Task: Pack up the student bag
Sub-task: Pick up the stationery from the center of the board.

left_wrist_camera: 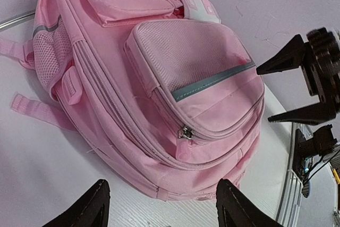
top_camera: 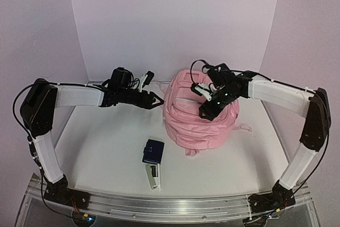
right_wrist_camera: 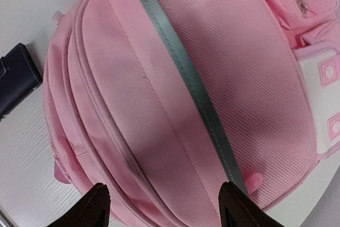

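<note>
A white counter carries the student bag, a pink backpack lying zipped toward the right of centre, front pockets facing up. The right end effector hovers over the bag's top, released, jaws spread on nothing. The left end effector hangs just beside the bag's left flank, likewise released and empty. A navy pouch lies near the bag's front edge, with a small white object just beside it.
</note>
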Robot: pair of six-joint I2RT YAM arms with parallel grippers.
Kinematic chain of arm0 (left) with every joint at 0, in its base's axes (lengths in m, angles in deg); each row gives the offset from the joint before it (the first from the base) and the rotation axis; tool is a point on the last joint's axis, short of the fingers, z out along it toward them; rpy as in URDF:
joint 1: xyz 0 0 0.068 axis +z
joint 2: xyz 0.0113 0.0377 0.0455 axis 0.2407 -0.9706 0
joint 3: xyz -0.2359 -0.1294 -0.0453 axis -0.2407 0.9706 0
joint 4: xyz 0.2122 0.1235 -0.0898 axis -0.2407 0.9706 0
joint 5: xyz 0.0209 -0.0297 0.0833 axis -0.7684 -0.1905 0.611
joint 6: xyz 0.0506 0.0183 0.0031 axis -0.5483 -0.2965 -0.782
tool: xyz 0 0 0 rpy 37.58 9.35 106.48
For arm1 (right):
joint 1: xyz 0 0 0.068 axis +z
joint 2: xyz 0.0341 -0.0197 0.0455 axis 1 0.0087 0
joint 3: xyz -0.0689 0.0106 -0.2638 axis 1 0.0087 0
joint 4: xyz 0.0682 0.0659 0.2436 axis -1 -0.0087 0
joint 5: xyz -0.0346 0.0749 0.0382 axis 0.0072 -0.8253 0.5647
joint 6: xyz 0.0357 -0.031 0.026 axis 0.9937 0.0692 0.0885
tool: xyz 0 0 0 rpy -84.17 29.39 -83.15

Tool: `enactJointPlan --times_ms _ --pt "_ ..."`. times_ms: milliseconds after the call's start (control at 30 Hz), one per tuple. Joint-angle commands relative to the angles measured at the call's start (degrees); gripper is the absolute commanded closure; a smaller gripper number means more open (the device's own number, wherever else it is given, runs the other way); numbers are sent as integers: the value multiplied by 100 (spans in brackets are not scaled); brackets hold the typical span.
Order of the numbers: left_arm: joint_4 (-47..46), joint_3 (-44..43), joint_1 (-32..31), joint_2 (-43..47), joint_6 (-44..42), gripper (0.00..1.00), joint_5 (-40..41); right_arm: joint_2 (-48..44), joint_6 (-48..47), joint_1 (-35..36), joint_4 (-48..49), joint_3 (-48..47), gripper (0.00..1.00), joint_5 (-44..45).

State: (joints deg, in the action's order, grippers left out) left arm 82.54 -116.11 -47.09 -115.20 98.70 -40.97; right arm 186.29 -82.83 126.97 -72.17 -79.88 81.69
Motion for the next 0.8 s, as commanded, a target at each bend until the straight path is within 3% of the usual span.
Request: enactJointPlan --times_ms 0,267,467,567,767 --pt "-353 233 1 320 185 31 -97 274 -376 402 448 -102 29 1473" --pt "148 1015 -262 981 -115 30 113 645 -523 507 595 -226 32 2061" --pt "1362 1500 -1451 1330 -708 29 906 576 -347 507 592 -254 31 1823" --pt "1550 1754 -1932 1422 -222 29 1105 384 -219 507 543 -190 30 1534" --pt "1473 2558 -2882 1979 1258 28 2282 35 81 507 424 -70 28 1050"
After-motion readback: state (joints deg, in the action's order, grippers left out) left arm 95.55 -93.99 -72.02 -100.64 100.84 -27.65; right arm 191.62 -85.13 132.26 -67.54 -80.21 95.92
